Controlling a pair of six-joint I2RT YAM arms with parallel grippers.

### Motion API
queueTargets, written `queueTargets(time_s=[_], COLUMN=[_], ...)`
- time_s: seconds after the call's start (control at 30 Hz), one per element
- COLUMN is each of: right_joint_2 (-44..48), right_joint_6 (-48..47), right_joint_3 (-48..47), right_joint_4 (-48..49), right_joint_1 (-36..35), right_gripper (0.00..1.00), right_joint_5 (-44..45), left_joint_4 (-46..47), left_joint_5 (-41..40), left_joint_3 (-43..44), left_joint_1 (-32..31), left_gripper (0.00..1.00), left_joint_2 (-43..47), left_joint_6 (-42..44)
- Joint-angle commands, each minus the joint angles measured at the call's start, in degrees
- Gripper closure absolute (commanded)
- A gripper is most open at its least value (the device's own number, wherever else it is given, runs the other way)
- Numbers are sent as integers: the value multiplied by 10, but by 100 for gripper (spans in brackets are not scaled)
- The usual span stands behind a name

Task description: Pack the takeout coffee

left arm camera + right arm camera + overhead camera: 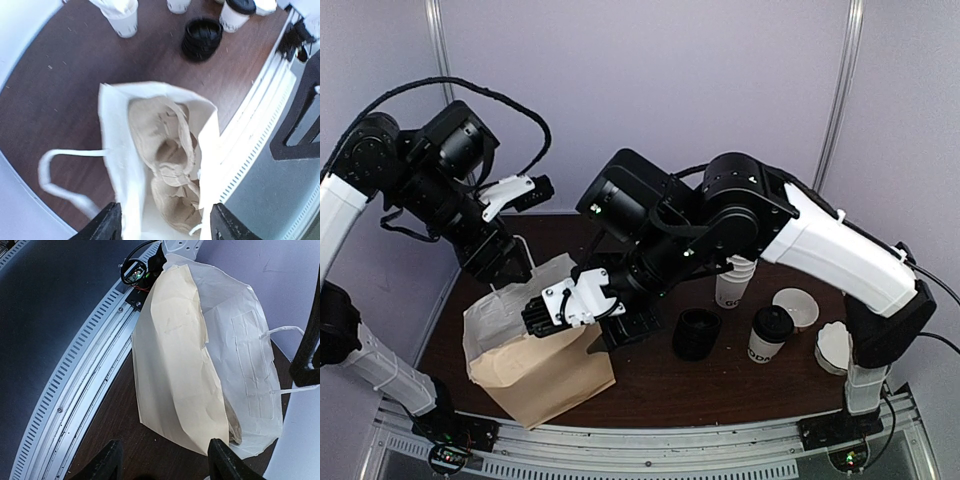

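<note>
Wood tabletop (pixel 650 385) between lilac walls (pixel 650 80) carries takeout coffee (pixel 769 335); left fingers (pixel 107 222) and right fingers (pixel 107 460) both splayed apart.

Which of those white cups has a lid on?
The cup just right of the black stack; only it wears a black dome lid.

Dark printed lettering is noted on the side of the takeout coffee (pixel 768 342) in the top view. It is too small to be read with certainty. No other text, label or number is legible in any view.
</note>
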State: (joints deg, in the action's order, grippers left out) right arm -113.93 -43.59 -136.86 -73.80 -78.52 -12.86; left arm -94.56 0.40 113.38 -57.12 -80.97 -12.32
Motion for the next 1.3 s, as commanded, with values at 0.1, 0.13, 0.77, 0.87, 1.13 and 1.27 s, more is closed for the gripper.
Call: queueTargets(time_s=[0.1, 0.13, 0.77, 0.87, 1.13, 1.27], right_joint_2=[4, -2, -141, -141, -71, -46], right_joint_6=[-4, -2, 24, 24, 21, 5], right_joint_3=[4, 4, -92, -95, -68, -33], right_joint_4=[27, 34, 11, -7, -4, -9], right_joint_1=[1, 3, 28, 28, 11, -14], right_gripper=[32, 29, 21, 29, 82, 100], right_joint_5=[37, 37, -52, -87, -106, -85], left_joint_4=[50, 46, 113, 135, 166, 168], left_joint_5=[-99, -105, -109, -90, -58, -79], left_joint_3=[0, -14, -234, -246, -238, -233], left_joint_1=[-3, -3, 36, 44, 49, 54], left_gripper=[29, 28, 28, 40, 75, 97], left_joint_2=[88, 94, 115, 112, 85, 64], left_joint_6=[-16, -19, -43, -24, 20, 34])
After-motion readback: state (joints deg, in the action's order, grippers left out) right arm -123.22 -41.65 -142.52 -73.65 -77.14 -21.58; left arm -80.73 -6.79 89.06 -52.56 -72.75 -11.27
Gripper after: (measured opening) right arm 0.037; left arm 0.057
